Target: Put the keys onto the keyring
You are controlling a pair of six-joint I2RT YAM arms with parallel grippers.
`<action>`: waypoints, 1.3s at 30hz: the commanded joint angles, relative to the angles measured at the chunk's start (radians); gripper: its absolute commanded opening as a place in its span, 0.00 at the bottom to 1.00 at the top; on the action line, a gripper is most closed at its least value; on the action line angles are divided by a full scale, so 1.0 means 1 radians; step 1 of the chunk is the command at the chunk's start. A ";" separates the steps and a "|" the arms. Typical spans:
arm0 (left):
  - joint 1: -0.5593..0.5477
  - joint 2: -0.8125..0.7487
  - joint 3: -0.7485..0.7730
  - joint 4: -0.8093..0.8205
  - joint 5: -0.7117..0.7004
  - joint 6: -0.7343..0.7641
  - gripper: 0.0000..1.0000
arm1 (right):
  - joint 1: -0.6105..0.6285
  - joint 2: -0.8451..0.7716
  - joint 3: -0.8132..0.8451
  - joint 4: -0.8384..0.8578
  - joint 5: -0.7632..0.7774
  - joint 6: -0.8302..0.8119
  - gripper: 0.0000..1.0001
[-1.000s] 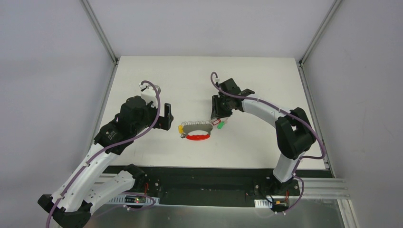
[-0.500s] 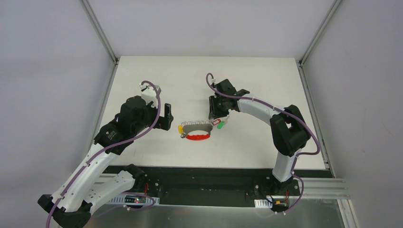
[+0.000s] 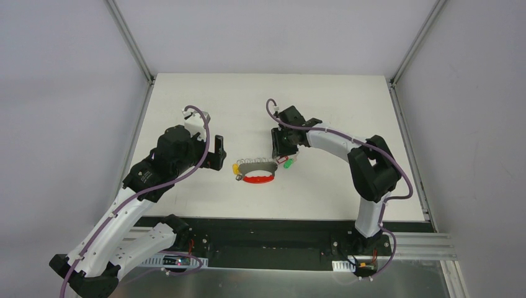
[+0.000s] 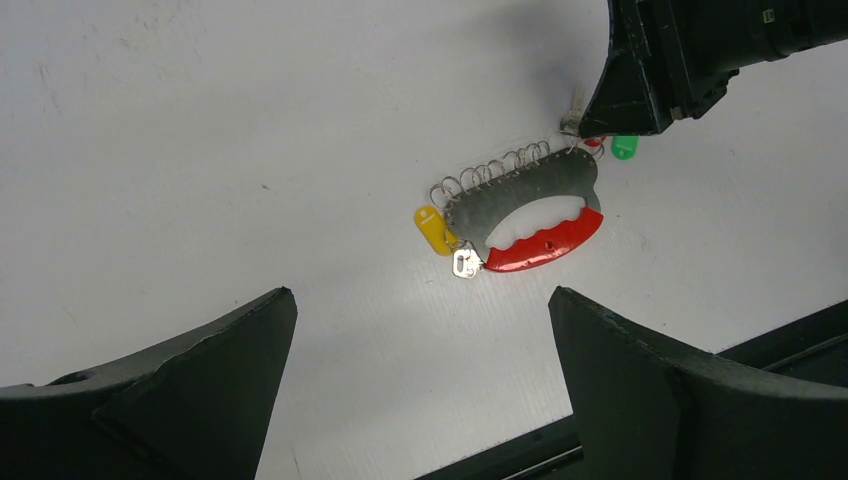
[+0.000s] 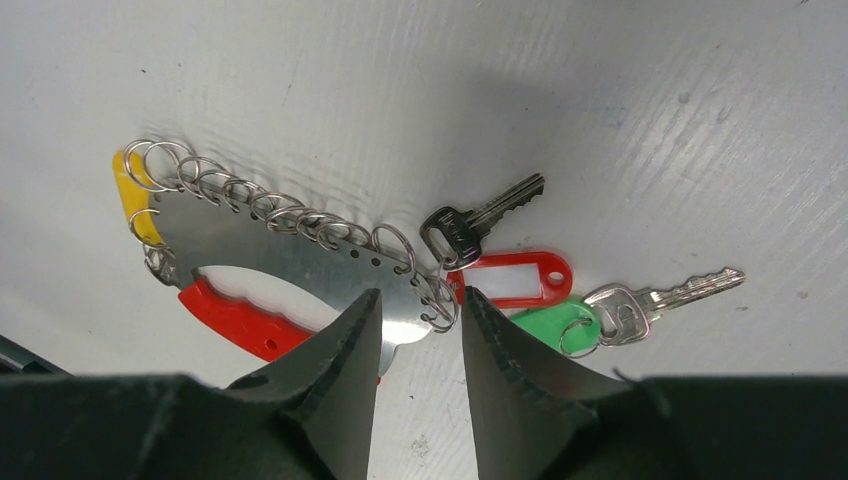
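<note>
Likely light, stiff, slippery: the grey-and-red oval keyring (image 5: 300, 262) lies mid-table, small silver tagged keys (image 5: 510, 278) at its right end; grip their tags. The right gripper (image 5: 418, 296) has jaws narrowly straddling the end wire ring (image 5: 438, 305); the left gripper (image 4: 420, 300) gapes wide.

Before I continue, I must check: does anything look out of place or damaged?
Nothing looks damaged. The keyring lies flat, yellow tag at one end, red tag and green tag at the other, under the right tool. Whether those two are hooked on is unclear.
</note>
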 commanded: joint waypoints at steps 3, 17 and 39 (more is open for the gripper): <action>0.006 -0.008 -0.004 0.032 0.008 0.014 0.99 | 0.022 0.013 0.006 0.004 0.034 -0.015 0.38; 0.005 -0.013 -0.006 0.032 0.008 0.014 0.99 | 0.092 0.044 0.035 -0.108 0.069 -0.029 0.36; 0.006 0.001 -0.005 0.032 0.002 0.017 0.99 | 0.202 -0.192 -0.034 -0.161 0.283 0.035 0.37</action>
